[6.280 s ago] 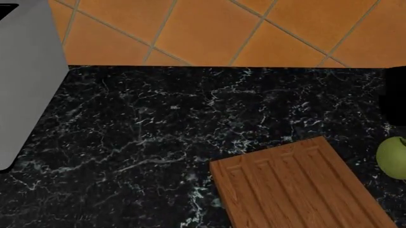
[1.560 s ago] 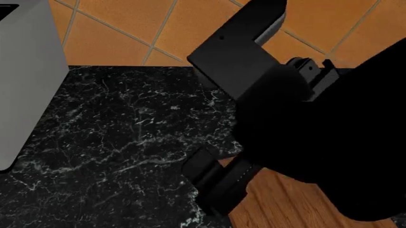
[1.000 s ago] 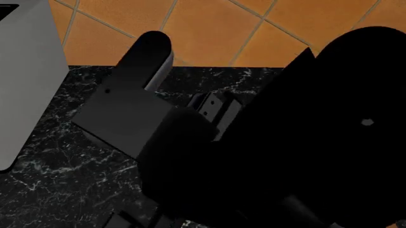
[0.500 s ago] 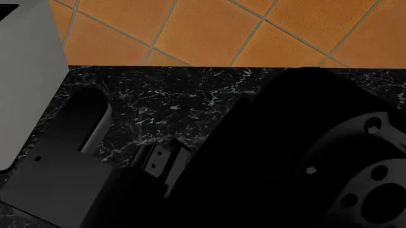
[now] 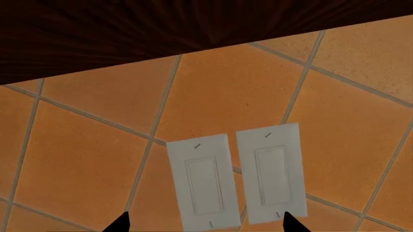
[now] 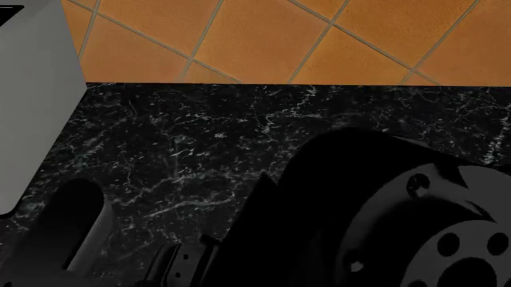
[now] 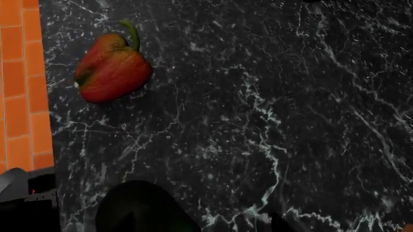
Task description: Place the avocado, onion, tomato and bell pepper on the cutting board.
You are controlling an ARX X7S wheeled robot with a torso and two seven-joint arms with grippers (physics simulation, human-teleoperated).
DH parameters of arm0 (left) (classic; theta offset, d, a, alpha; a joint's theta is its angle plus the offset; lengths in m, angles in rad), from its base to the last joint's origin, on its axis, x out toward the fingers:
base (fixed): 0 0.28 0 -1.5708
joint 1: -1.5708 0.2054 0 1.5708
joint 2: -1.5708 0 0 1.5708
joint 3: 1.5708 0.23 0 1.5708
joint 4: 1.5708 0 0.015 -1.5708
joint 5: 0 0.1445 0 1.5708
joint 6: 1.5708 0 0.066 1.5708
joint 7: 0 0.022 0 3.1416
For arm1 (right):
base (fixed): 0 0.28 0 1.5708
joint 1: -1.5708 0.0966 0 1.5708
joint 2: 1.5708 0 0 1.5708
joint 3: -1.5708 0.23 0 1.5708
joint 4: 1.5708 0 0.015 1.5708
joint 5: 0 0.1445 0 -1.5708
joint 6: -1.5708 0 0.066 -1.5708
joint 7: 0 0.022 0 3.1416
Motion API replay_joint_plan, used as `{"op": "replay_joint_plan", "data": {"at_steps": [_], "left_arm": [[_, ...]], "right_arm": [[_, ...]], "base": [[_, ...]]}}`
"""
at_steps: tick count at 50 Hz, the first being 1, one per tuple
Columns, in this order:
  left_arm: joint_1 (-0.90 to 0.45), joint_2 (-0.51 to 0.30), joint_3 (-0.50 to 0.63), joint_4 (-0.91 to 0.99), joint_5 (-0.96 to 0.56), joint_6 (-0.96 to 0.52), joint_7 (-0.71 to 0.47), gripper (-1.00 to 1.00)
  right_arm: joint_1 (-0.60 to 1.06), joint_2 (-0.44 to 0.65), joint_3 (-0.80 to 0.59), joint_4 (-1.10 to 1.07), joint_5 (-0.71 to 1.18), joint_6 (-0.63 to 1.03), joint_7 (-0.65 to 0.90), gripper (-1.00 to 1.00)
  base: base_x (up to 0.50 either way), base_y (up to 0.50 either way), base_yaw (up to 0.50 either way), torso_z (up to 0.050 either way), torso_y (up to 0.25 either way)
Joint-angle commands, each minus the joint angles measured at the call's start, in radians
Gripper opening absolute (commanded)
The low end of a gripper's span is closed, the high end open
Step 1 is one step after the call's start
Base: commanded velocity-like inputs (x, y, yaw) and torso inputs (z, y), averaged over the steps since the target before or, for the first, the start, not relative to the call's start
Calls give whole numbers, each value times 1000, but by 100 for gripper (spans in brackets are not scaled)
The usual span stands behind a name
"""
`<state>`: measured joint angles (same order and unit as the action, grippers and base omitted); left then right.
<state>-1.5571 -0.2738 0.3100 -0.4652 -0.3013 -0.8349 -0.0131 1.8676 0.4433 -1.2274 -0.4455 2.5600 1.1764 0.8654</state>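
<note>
The right wrist view shows the red-orange bell pepper (image 7: pixel 113 67) lying on its side on the black marble counter (image 7: pixel 271 96), well ahead of my right gripper (image 7: pixel 203 223). That gripper is open. A dark, blackish-green rounded shape, apparently the avocado (image 7: pixel 145 208), sits at one fingertip (image 7: pixel 127 222). My left gripper (image 5: pixel 206 224) is open and empty, raised and facing the tiled wall. The cutting board, onion and tomato are hidden. In the head view a black arm (image 6: pixel 375 215) fills the lower right.
Two white switch plates (image 5: pixel 232 176) sit on the orange tile wall (image 5: pixel 90 159) under a dark cabinet (image 5: pixel 129 34). A grey appliance (image 6: pixel 36 101) stands at the counter's left. A grey-black object (image 7: pixel 22 191) lies by a strip of orange tiles (image 7: pixel 26 96).
In the head view the black arm has swept from the upper right down towards the lower left. It now covers the spot where the cutting board and pale green tomato showed.
</note>
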Motion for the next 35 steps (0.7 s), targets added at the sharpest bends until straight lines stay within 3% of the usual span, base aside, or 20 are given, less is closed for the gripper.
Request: {"op": "replay_joint_plan", "data": {"at_steps": [1,35], "left_arm": [[-3,15,-33,-6,12,1,22,100],[13,6,-32,4,1,-1,13,100]], "right_arm": [[23,-49,6,-19,32,-37,-13,100],[-26,-82,-43,-42,16,47,-69,100]], "base": [[0,0,0,0,0],[0,0,0,0,0]]}}
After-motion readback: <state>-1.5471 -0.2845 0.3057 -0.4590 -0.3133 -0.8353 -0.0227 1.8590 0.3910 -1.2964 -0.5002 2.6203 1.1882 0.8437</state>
